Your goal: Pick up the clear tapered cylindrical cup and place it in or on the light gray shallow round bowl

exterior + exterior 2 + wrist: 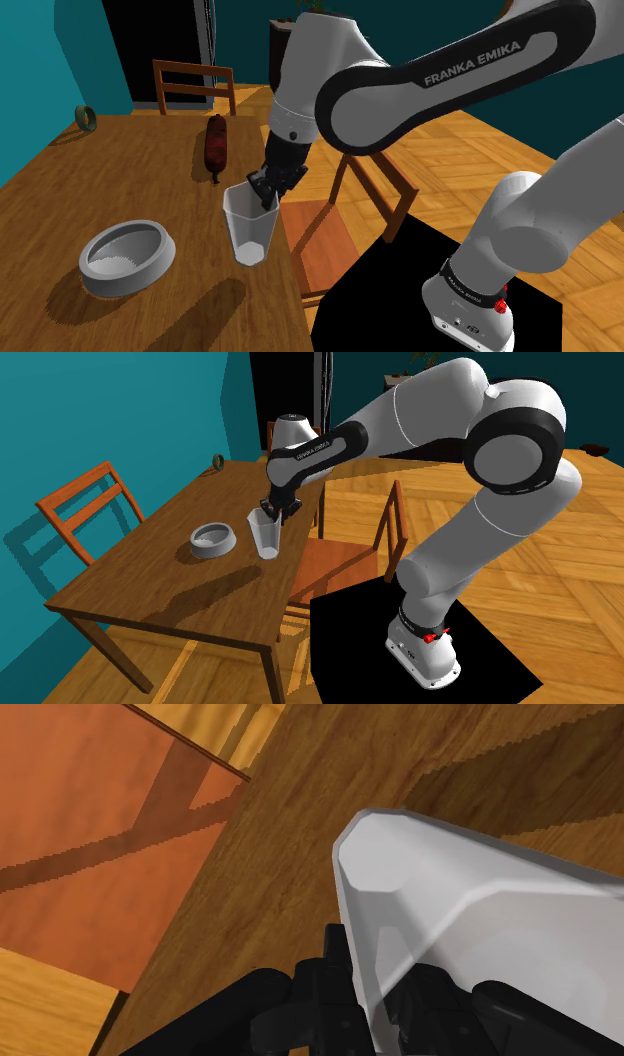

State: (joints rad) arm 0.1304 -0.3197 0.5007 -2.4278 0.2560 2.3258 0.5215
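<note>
Your end effector [266, 190] is clenched on the rim wall of the clear cup [249, 232], which is upright near the table [140, 170] edge. The grey bowl [120, 282] lies close by, toward the shoulder view's left, so you should lift and carry that way.

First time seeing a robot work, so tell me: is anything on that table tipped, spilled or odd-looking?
Nothing stands out. The clear cup is upright near the edge of the table, the jaws pinching its rim. The grey bowl sits upright beside it, and nothing is spilled.
</note>
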